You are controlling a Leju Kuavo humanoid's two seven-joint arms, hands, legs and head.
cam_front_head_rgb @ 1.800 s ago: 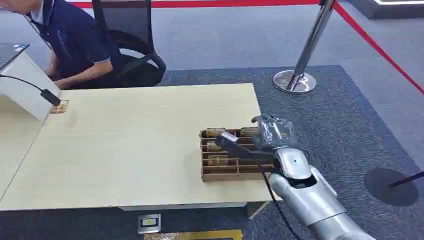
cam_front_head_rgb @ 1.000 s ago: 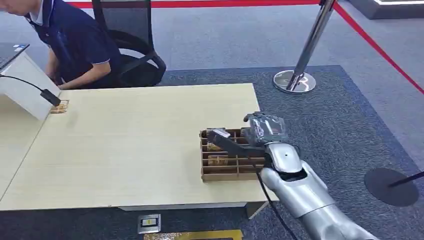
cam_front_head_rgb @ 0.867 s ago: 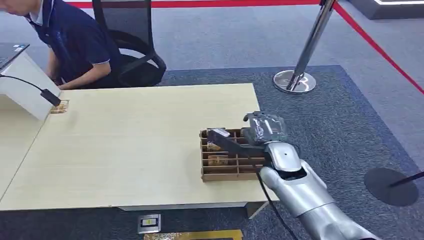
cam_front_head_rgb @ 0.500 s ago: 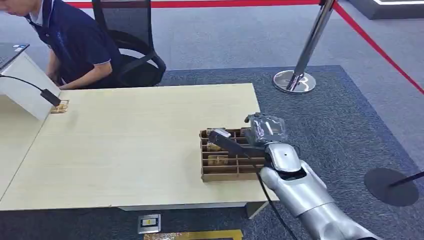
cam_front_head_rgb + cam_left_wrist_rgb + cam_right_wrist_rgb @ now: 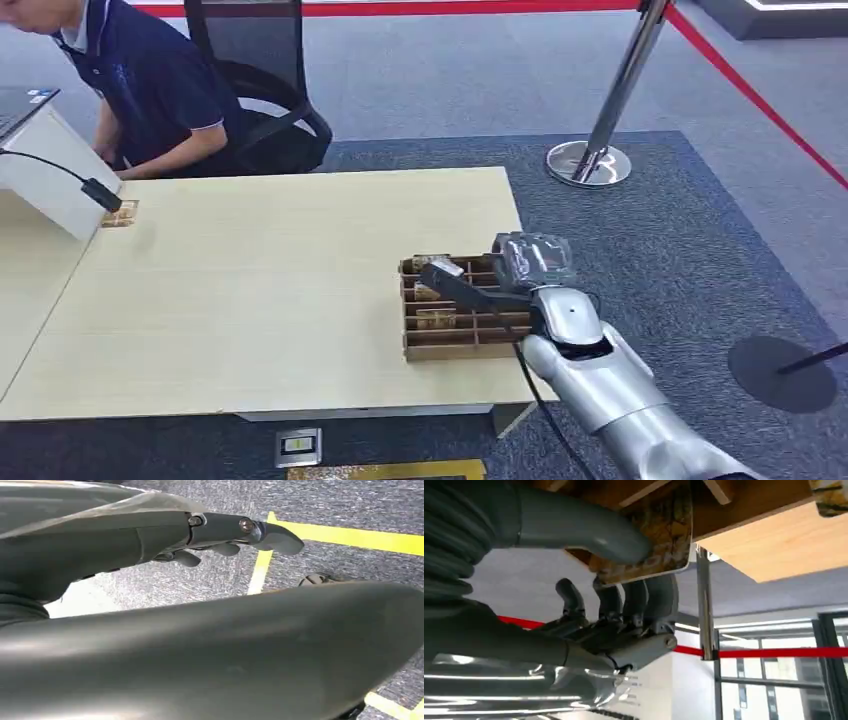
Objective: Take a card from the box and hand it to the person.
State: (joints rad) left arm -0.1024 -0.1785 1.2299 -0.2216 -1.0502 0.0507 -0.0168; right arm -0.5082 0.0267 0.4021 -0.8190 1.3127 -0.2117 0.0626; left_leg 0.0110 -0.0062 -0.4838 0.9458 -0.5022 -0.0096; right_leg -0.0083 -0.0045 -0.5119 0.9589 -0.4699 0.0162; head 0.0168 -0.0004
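Note:
A brown cardboard box (image 5: 450, 338) with slotted compartments sits near the right front corner of the light wooden table (image 5: 250, 290); several patterned cards stand in its slots. My right hand (image 5: 530, 258) is at the box's far right corner. In the right wrist view its thumb (image 5: 589, 527) and fingers (image 5: 644, 600) pinch a yellow-brown patterned card (image 5: 664, 540) just at the box's edge. My left hand (image 5: 200, 530) hangs over grey carpet, fingers stretched out and holding nothing. The person (image 5: 150, 90) in a dark shirt sits at the table's far left.
A white slanted device (image 5: 45, 170) with a black cable stands at the table's left, with a small card (image 5: 118, 213) beside it. A black office chair (image 5: 260, 60) is behind the person. A chrome stanchion (image 5: 600, 150) with red rope stands on the right.
Since the earliest frame my right hand has shifted slightly left at the box's far right corner, then has hardly moved. The person has shifted a little in the seat.

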